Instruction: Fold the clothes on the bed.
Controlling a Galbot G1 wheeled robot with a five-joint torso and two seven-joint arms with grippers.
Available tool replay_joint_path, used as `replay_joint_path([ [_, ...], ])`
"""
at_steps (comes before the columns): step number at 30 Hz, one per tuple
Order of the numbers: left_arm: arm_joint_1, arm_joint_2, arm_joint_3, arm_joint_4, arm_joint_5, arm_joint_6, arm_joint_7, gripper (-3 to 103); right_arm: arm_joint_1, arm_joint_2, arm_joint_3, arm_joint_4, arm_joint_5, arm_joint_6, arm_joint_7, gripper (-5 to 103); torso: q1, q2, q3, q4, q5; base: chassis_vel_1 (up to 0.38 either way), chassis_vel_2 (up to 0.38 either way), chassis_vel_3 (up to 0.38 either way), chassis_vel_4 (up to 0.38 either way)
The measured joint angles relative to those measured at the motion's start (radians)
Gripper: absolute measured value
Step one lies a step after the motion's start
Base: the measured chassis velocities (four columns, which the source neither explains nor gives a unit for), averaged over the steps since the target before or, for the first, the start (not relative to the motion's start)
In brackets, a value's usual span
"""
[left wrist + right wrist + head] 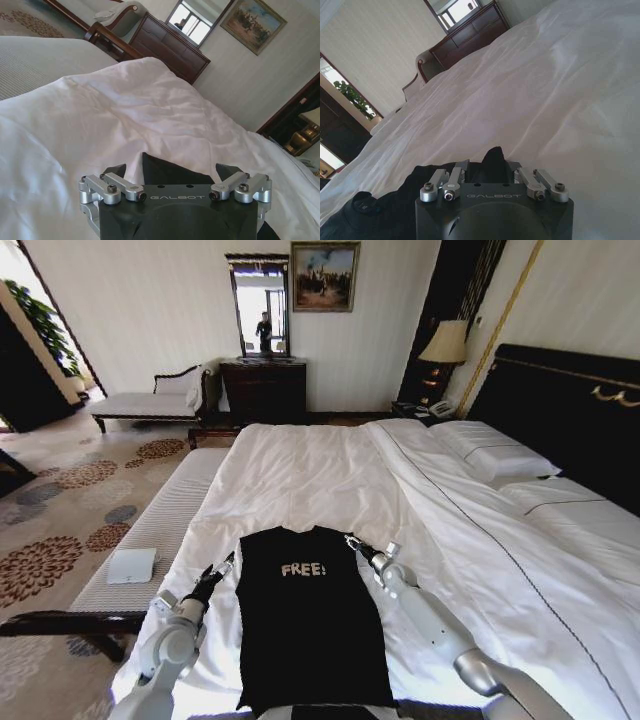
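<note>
A black T-shirt [310, 620] with pale "FREE!" lettering lies flat, collar away from me, on the near part of the white bed [330, 470]. My left gripper [228, 562] sits at the shirt's left shoulder. In the left wrist view this gripper [170, 172] is open, fingers wide apart, with a corner of black fabric [155, 167] between them. My right gripper [350, 539] is at the right shoulder. The right wrist view shows it [489, 167] closing on a raised pinch of the shirt [492, 156].
A pale striped bench [150, 525] runs along the bed's left side with a small white pad [132, 565] on it. Pillows [500, 455] and a dark headboard [570, 405] are at the right. A dresser [263, 390] and chaise [150, 400] stand far back.
</note>
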Motion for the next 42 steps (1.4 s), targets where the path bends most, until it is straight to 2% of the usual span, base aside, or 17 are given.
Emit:
replay_joint_path([
  [1,-0.001,0.000,0.001,0.001,0.000,0.001,0.000,100,0.000,0.000,0.000,-0.001,-0.003,0.002,-0.001,41,0.000,0.000,0.000,0.0000,0.0000,0.000,0.000,0.000,0.000],
  [2,-0.004,0.000,0.002,0.005,-0.001,0.002,0.000,100,0.000,0.000,0.000,-0.003,-0.009,0.007,-0.004,30,0.000,0.000,0.000,0.0000,0.0000,0.000,0.000,0.000,0.000],
  [3,-0.007,0.000,0.003,0.008,-0.003,0.003,0.000,100,0.000,-0.001,-0.001,-0.004,-0.013,0.010,-0.005,25,0.000,0.000,0.000,0.0000,0.0000,0.000,0.000,0.000,0.000],
  [6,-0.014,0.004,0.006,0.016,-0.007,0.005,0.000,100,0.000,-0.002,-0.001,-0.006,-0.017,0.018,-0.007,20,0.000,0.000,0.000,0.0001,0.0000,0.000,0.000,0.000,0.000],
  [9,-0.048,0.017,0.020,0.051,-0.015,0.009,0.000,100,-0.005,-0.002,0.006,0.009,-0.022,0.046,-0.004,4,0.000,0.000,0.000,0.0000,0.0001,0.000,0.000,0.000,0.000],
  [15,-0.136,0.033,0.045,0.120,-0.025,0.014,-0.005,100,-0.036,-0.019,0.023,0.066,-0.011,0.087,0.002,1,0.000,0.000,0.000,0.0005,-0.0001,0.000,0.000,0.000,0.000],
  [19,-0.316,0.042,0.101,0.294,-0.035,0.017,-0.018,100,-0.072,-0.037,0.025,0.093,-0.038,0.124,0.007,0,0.000,0.000,0.000,-0.0004,0.0002,0.000,0.000,0.000,0.000],
  [21,-0.350,0.039,0.114,0.335,-0.035,0.017,-0.019,100,-0.074,-0.037,0.026,0.095,-0.040,0.129,0.009,0,0.000,0.000,0.000,-0.0004,0.0002,0.000,0.000,0.000,0.000],
  [23,-0.424,0.020,0.150,0.436,-0.028,0.016,-0.015,100,-0.079,-0.037,0.028,0.097,-0.044,0.143,0.021,0,0.000,0.000,0.000,0.0001,0.0000,0.000,0.000,0.000,0.000],
  [25,-0.440,0.013,0.159,0.458,-0.024,0.015,-0.012,100,-0.079,-0.036,0.028,0.098,-0.045,0.145,0.024,0,0.000,0.000,0.000,0.0000,0.0001,0.000,0.000,0.000,0.000],
  [28,-0.523,-0.032,0.194,0.598,0.012,0.003,0.006,100,-0.077,-0.036,0.028,0.098,-0.045,0.155,0.033,0,0.000,0.000,0.000,-0.0001,0.0001,0.000,0.000,0.000,0.000],
  [30,-0.536,-0.040,0.197,0.623,0.018,0.001,0.009,100,-0.075,-0.037,0.028,0.098,-0.045,0.156,0.034,0,0.000,0.000,0.000,-0.0001,0.0001,0.000,0.000,0.000,0.000],
  [33,-0.596,-0.070,0.209,0.734,0.044,-0.008,0.025,100,-0.067,-0.041,0.027,0.093,-0.045,0.157,0.037,0,0.000,0.000,0.000,0.0001,0.0004,0.000,0.000,0.000,0.000],
  [40,-0.656,-0.086,0.225,0.808,0.057,-0.021,0.051,102,-0.059,-0.052,0.026,0.082,-0.043,0.157,0.033,0,0.000,0.000,0.000,0.0001,0.0001,0.000,0.000,0.000,0.000],
  [41,-0.661,-0.087,0.227,0.812,0.058,-0.023,0.053,98,-0.058,-0.052,0.026,0.081,-0.043,0.157,0.033,0,0.000,0.000,0.000,0.0001,0.0001,0.000,0.000,0.000,0.000],
  [42,-0.661,-0.087,0.227,0.812,0.058,-0.023,0.053,98,-0.058,-0.052,0.026,0.081,-0.043,0.157,0.033,0,0.000,0.000,0.000,0.0001,0.0001,0.000,0.000,0.000,0.000],
])
